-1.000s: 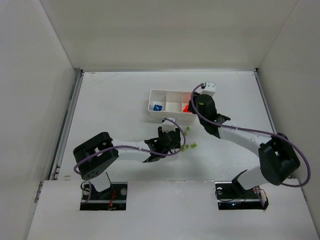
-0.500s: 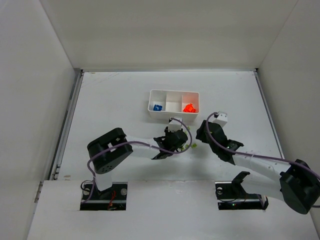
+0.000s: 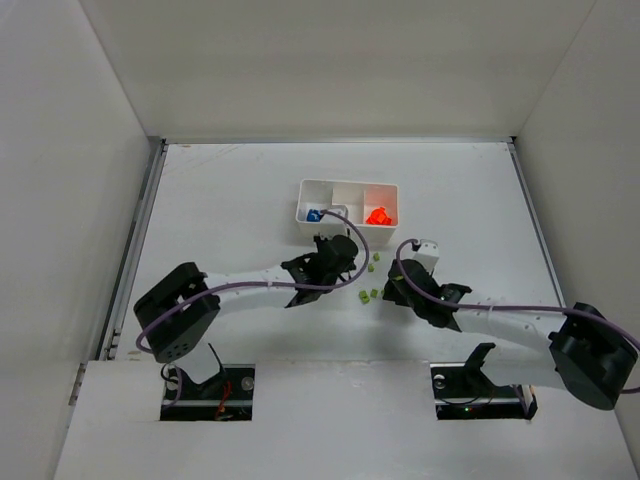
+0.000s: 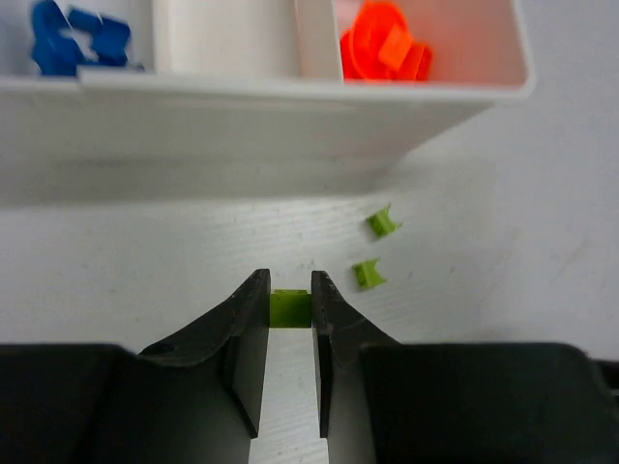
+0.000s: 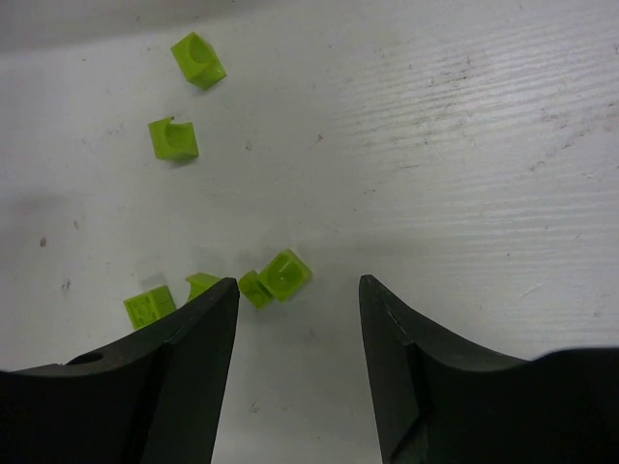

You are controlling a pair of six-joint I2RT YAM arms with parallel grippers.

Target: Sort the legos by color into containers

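The left pincer (image 4: 290, 288) is pinching one yellow-green brick (image 4: 289, 309) between its fingertips, just short of the near wall of the white tray (image 4: 242, 126). In that tray the blue bricks (image 4: 73, 43) lie in the left compartment and the orange-red bricks (image 4: 385, 53) in the right one, with the middle compartment (image 4: 227, 34) between them. Two loose green bricks (image 4: 368, 274) lie on the bench (image 4: 503, 251), just to the right of the held one. The right pincer (image 5: 298, 283) is spread wide and low over the bench. A touching pair of green bricks (image 5: 285, 274) sits between its fingertips. Two more bricks (image 5: 150, 307) lie against the finger on the left of the wrist view, and two further bricks (image 5: 173, 138) lie ahead, apart from each other.
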